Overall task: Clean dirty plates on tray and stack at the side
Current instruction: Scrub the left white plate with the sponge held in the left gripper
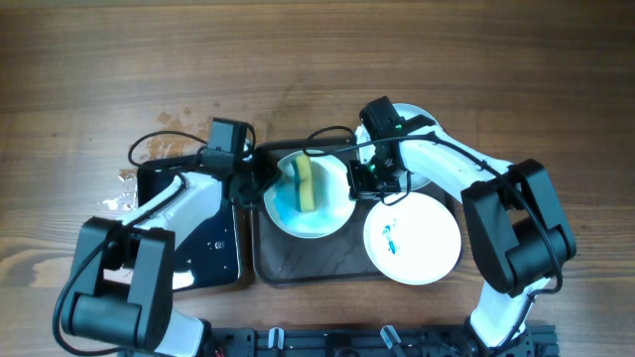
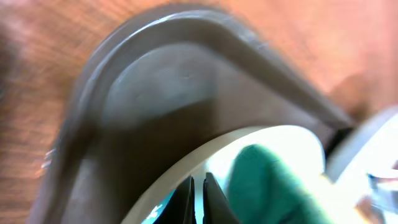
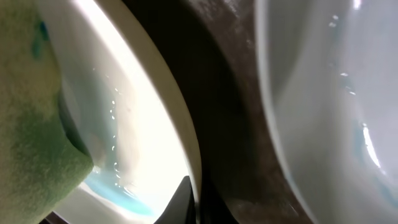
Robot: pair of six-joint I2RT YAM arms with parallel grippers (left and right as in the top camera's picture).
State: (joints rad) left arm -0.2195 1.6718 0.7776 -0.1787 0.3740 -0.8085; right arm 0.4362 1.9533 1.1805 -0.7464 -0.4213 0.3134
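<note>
The dark tray [image 1: 317, 266] lies at centre. A pale plate [image 1: 327, 220] with a blue smear sits on it and carries a yellow-green sponge [image 1: 307, 184]. My left gripper [image 1: 260, 183] is shut and empty over this plate's left side [image 2: 186, 163]. My right gripper [image 1: 355, 183] is shut on its right rim [image 3: 186, 143]. A white plate [image 1: 422, 243] with a blue smear lies at the tray's right end. A third plate [image 1: 419, 117] shows at the back right, mostly hidden by the right arm. The sponge also shows in the left wrist view [image 2: 267, 186] and the right wrist view [image 3: 31, 112].
A smaller glossy black tray [image 1: 203, 238] lies to the left of the dark tray, under the left arm. The dark tray's rim [image 2: 161, 37] and floor [image 3: 230, 93] show in the wrist views. Bare wooden table surrounds everything.
</note>
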